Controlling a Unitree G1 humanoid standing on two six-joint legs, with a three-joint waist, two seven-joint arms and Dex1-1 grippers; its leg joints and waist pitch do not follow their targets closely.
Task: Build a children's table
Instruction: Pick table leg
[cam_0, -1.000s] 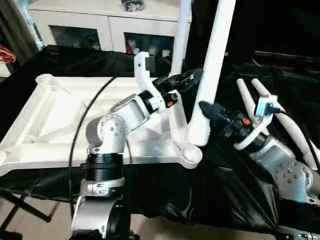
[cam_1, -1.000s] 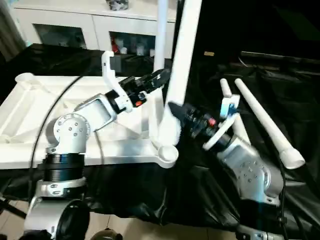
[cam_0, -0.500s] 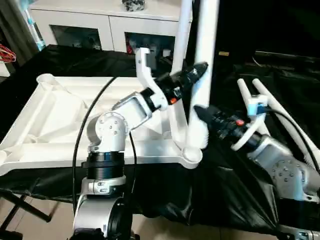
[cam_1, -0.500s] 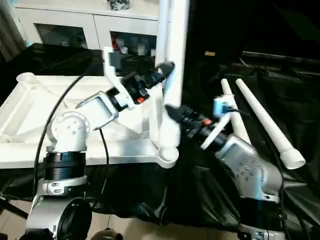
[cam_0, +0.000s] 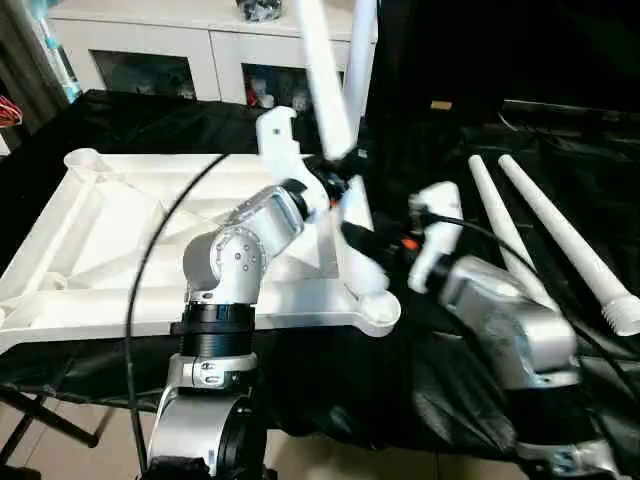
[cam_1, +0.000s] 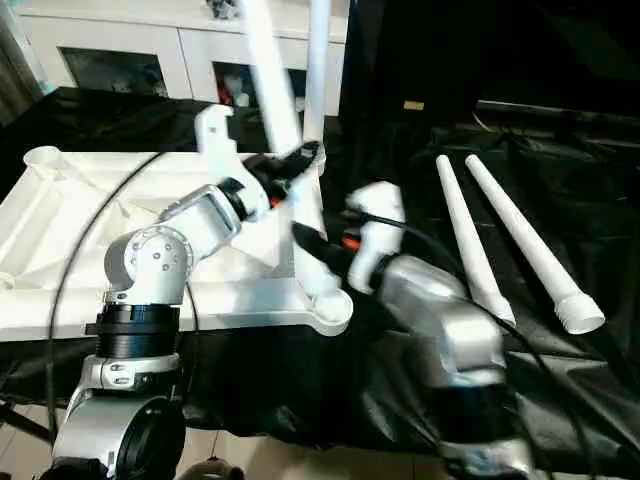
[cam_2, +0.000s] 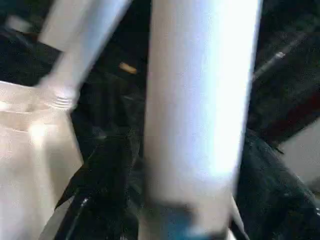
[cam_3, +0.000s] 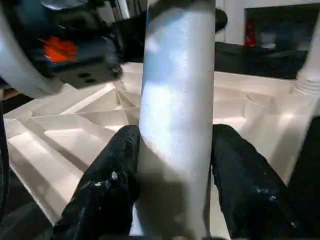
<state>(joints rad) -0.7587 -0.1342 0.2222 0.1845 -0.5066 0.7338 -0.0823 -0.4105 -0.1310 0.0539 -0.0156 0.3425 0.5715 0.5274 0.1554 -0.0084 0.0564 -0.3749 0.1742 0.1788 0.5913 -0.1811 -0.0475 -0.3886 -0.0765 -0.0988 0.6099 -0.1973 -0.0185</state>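
The children's table top (cam_0: 120, 230) lies underside up on a black cloth. One white leg (cam_0: 362, 40) stands upright in its far right corner. A second leg (cam_0: 322, 80) is in the air, its top leaning to the left and its lower end just above the near right corner socket (cam_0: 378, 310). My right gripper (cam_0: 358, 238) is shut on this leg near its lower end, with black fingers (cam_3: 112, 185) pressed on both sides of it. My left gripper (cam_0: 338, 172) sits around the same leg (cam_2: 200, 100) higher up. Two more legs (cam_0: 560, 235) lie on the cloth to the right.
A white cabinet with glass doors (cam_0: 150, 40) stands behind the table. The black cloth (cam_0: 450, 400) hangs over the front edge. A black cable (cam_0: 150, 260) loops over my left arm and the table top.
The held leg has tipped from leaning right to leaning left at its top. My right arm has swung left with it, bringing its lower end closer to the near right corner socket.
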